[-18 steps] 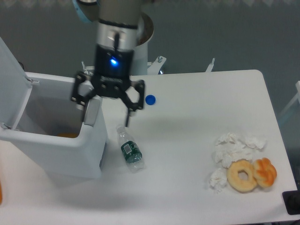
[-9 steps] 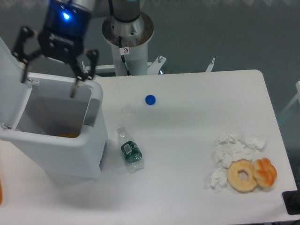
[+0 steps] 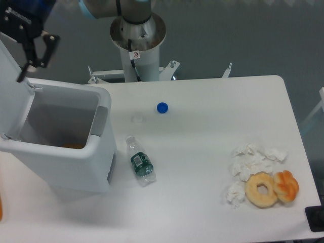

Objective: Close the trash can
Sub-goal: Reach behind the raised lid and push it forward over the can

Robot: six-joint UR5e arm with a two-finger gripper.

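Observation:
The trash can (image 3: 66,162) is a large white bin on the table's left, and it stands open. Its lid (image 3: 11,96) is raised upright along the left side, and the grey latch (image 3: 99,121) faces right. Something orange (image 3: 75,146) lies at the bottom inside. My gripper (image 3: 7,68) hangs at the top left corner, above the raised lid's top edge and partly cut off by the frame. Only one of its fingers (image 3: 28,63) shows, spread outward with nothing in it.
A crushed plastic bottle (image 3: 140,163) lies right of the bin. A blue cap (image 3: 162,107) and a clear cap (image 3: 136,119) sit mid-table. Crumpled tissues (image 3: 253,159), a donut (image 3: 261,189) and an orange pastry (image 3: 286,186) are at the right front. The arm's base (image 3: 137,40) stands behind the table.
The gripper has travelled from above the bottle, over the bin, up and left to the top of the raised lid. Lid and table objects have not moved.

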